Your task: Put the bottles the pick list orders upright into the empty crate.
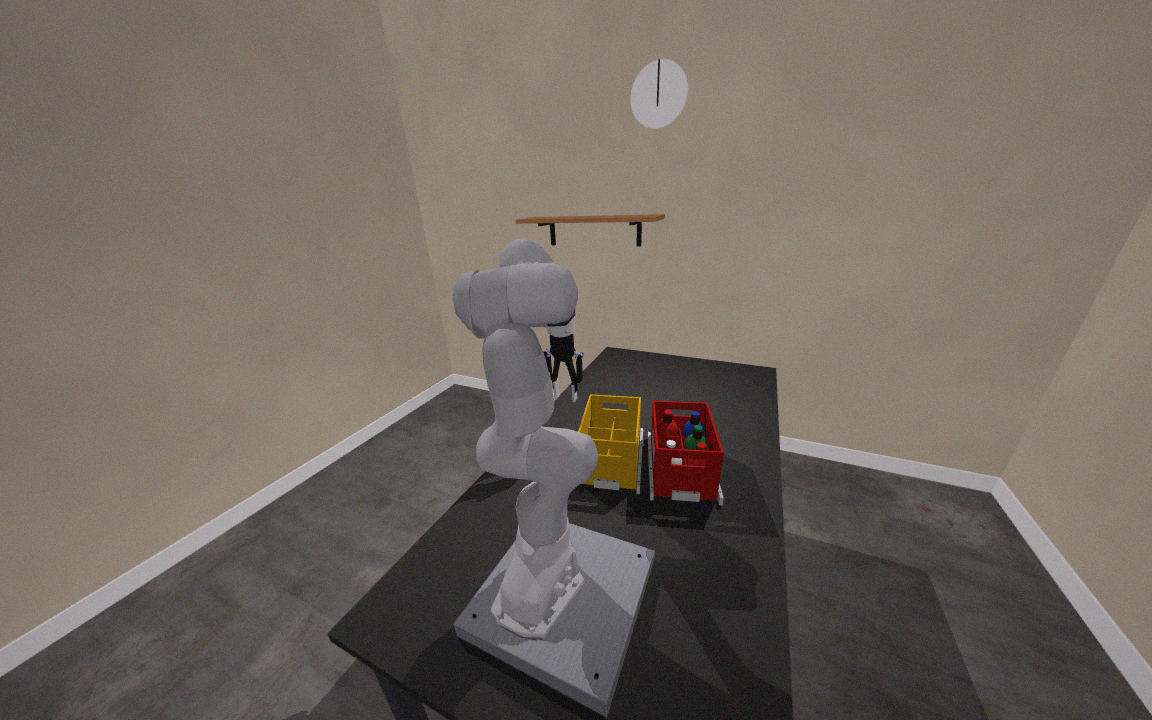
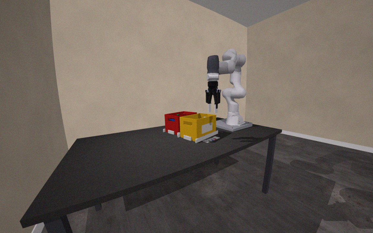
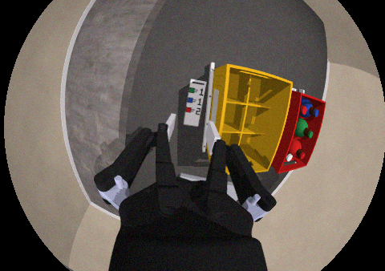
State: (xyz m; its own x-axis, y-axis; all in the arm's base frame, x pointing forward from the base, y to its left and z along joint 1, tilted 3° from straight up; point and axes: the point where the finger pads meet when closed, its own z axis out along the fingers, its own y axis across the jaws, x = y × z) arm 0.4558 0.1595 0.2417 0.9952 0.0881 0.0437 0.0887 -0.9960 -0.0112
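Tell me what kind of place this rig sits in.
Probably a bare test room for bench picking: plain beige walls with a wall clock and a small shelf, one dark table carrying the arm and two bottle crates.

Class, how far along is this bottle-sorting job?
Nothing is done: the yellow crate holds no bottles. In hand: the empty claw hangs above the pick list, which is in wrist view. Left: moving every ordered bottle from the red crate.

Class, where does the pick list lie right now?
The pick list lies flat on the table, against the yellow crate, opposite the red crate.
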